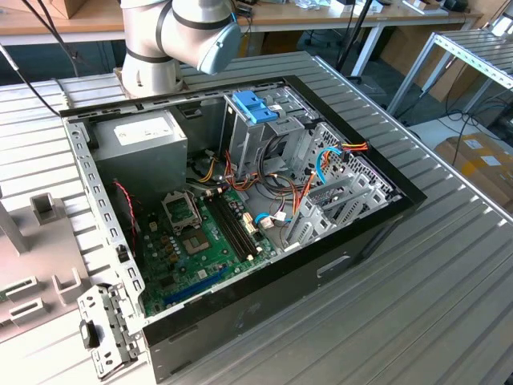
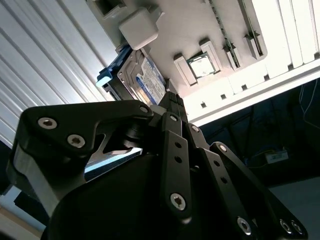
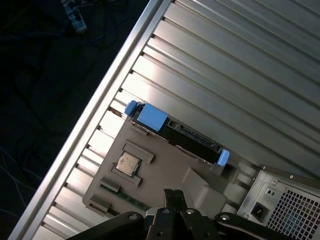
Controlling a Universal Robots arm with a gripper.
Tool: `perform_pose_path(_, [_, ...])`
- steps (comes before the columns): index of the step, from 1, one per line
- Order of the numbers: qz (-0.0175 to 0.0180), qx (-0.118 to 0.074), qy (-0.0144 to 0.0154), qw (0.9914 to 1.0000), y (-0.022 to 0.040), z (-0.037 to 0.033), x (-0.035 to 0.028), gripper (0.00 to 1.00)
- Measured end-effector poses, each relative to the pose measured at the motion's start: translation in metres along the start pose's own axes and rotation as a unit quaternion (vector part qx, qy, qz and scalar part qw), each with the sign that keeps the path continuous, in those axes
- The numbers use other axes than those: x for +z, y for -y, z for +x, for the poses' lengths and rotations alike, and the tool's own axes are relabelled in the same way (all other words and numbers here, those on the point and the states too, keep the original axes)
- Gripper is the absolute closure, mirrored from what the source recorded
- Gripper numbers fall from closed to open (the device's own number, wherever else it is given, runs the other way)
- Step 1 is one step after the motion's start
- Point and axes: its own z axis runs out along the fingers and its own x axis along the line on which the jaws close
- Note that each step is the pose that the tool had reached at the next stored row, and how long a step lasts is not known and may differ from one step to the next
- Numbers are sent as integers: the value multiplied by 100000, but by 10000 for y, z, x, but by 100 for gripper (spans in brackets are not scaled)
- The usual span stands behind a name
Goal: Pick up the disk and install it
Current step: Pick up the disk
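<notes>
The pincer (image 3: 173,194), tips pressed together on nothing, hangs over the ribbed surface (image 3: 225,65) where the disk (image 3: 175,131) sits untouched at a grey holder's (image 3: 165,167) edge, near the computer case (image 3: 285,205).

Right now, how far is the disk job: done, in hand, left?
Done: nothing yet. The disk stands on edge in its grey holder on the ribbed table, not lifted. In hand: the gripper is aimed at the holder, close to the disk, without holding it. Left: pick-up and install into the open computer case.
</notes>
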Motion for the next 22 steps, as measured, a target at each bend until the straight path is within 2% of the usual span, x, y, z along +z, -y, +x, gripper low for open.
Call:
perform_pose_path(13, [-92, -3723, -165, 99930, 0, 0, 0, 89])
perform_pose_path(22, [-159, -6502, -288, 99788, 0, 0, 0, 89])
